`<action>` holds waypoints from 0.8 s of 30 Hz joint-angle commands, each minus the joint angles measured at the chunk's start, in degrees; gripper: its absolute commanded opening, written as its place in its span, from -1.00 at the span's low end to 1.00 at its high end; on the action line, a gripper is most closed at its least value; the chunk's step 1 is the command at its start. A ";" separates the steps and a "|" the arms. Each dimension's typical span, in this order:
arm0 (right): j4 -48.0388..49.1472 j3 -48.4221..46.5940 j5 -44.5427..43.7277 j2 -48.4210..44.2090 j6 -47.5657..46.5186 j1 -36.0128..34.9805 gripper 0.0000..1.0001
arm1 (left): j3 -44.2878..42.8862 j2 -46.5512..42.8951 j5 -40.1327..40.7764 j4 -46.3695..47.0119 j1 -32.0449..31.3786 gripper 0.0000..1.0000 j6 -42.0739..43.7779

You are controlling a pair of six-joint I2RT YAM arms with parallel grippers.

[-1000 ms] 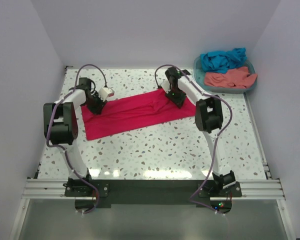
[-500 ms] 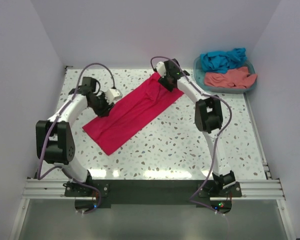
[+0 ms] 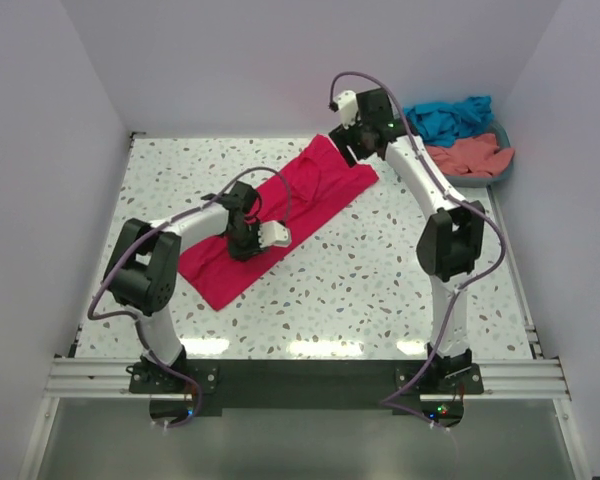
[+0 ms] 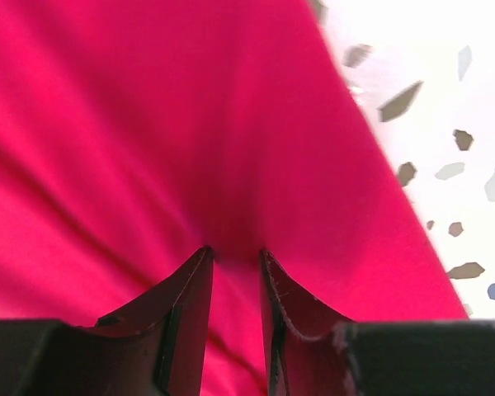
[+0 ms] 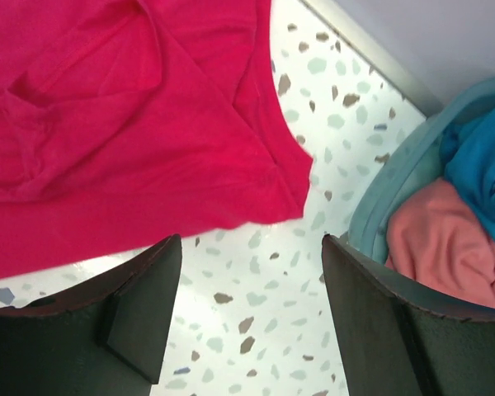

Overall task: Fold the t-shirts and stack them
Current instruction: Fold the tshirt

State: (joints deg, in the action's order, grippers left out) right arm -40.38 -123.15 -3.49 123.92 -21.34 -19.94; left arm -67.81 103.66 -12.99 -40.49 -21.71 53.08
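The crimson-pink t-shirt (image 3: 305,198) lies flat on the speckled table (image 3: 380,290), its long axis diagonal, running from near left to far right. My left arm bends low over the cloth's middle, with my left gripper (image 4: 235,254) part open just over it. My right arm reaches far out, my right gripper (image 5: 252,247) spread wide and empty above the shirt's far corner, beside the teal basket (image 5: 371,206).

Here's the left gripper (image 4: 235,252), jaws part open just over the crimson-pink t-shirt (image 4: 190,124), creases running across it, speckled surface (image 4: 470,107) beyond its edge
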 commanded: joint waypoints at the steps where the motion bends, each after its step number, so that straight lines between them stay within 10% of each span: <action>1: -7.16 2.21 3.31 -2.71 5.17 3.85 0.43 | 3.29 1.63 6.12 0.76 -3.41 -0.35 3.52; 10: -10.24 9.23 5.16 -7.37 5.79 10.01 0.40 | 7.96 2.34 0.19 -1.96 -17.11 -0.44 0.19; 16: -10.95 12.67 5.42 -9.13 4.56 10.89 0.37 | -6.08 7.43 -11.76 -2.49 -31.78 -0.44 -12.10; 24: -14.99 9.69 9.02 -6.50 4.38 10.89 0.29 | -24.11 6.92 -22.76 0.32 -28.05 -0.25 -24.24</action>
State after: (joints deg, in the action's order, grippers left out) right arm -52.73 -110.65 2.63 118.26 -16.95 -8.95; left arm -86.78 114.72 -27.38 -41.80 -55.05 35.79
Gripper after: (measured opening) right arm 0.650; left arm 0.362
